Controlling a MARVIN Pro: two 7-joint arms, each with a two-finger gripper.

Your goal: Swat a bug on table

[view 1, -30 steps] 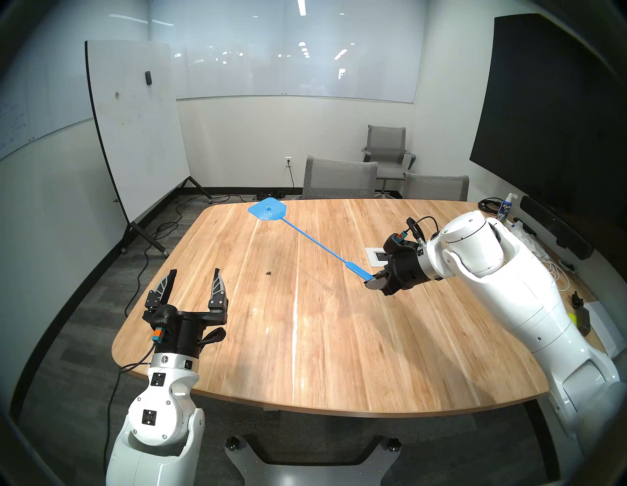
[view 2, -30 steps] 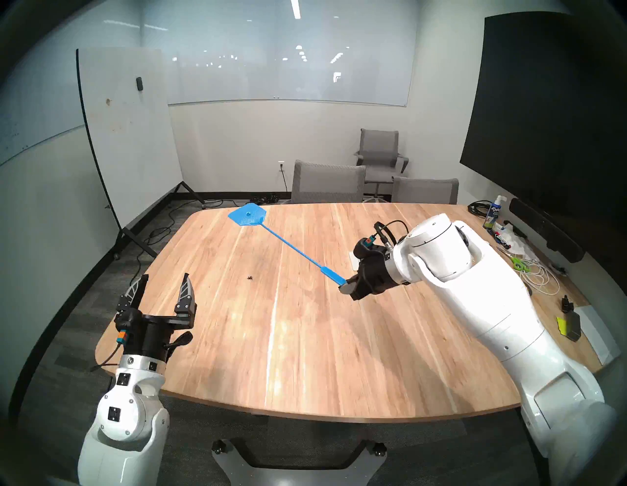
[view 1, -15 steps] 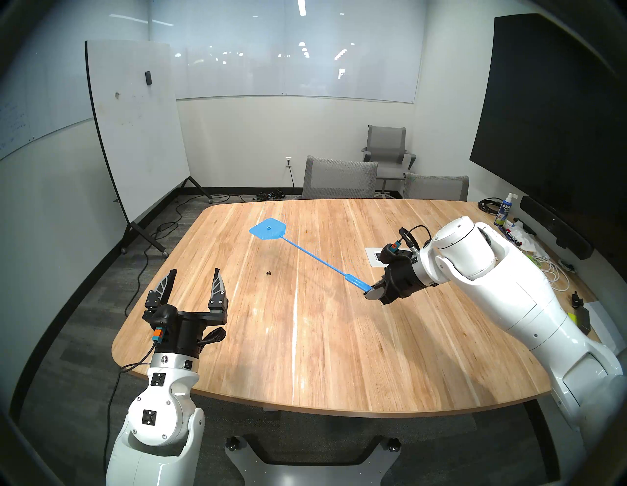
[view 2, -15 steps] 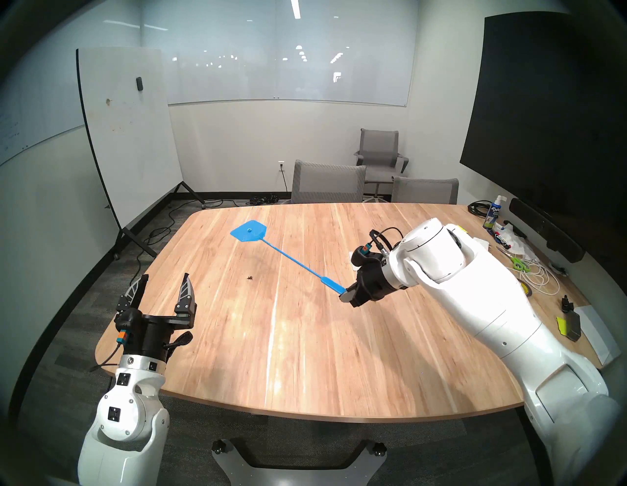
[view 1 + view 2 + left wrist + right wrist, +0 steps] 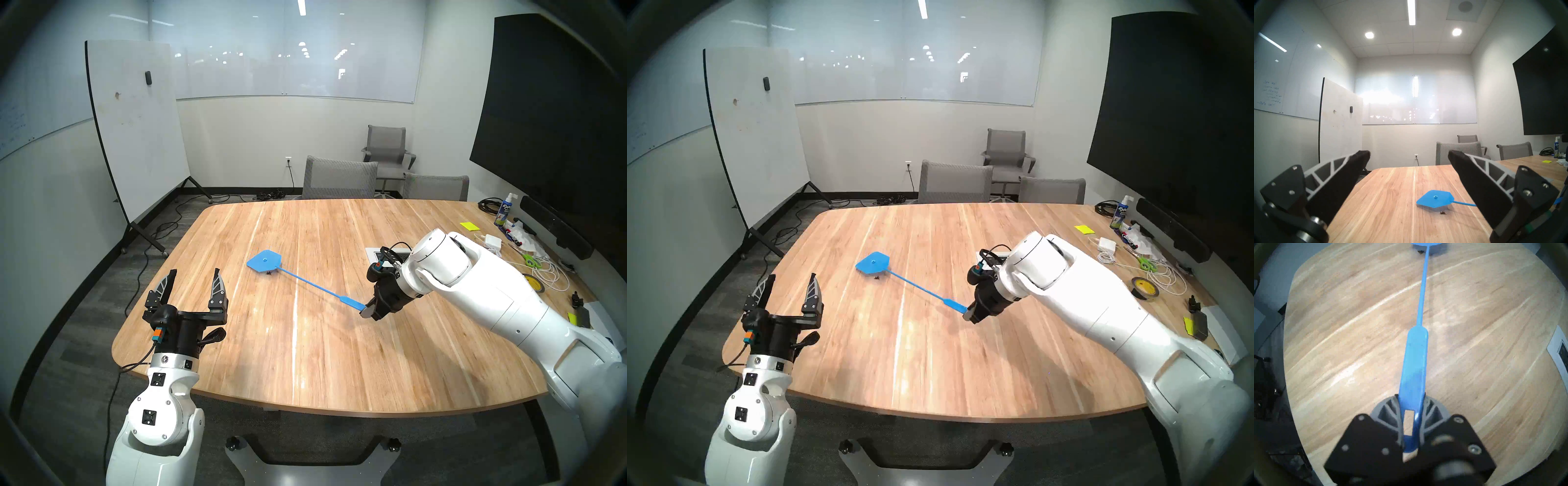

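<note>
The thin blue plastic fly swatter [image 5: 298,277] was held clamped in the right gripper [image 5: 368,308], its head low over the light wood-plank table [image 5: 339,356]. The tiny dark bug [image 5: 268,273] lay uncovered just beside the head's near edge, so the swat was judged unlanded. The left gripper [image 5: 194,279] was held apart, empty.

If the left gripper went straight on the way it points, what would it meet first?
Probably nothing near: the open left gripper points level or slightly upward over the light wood table, above the blue plastic fly swatter. Likely the far wall; depth unclear.
</note>
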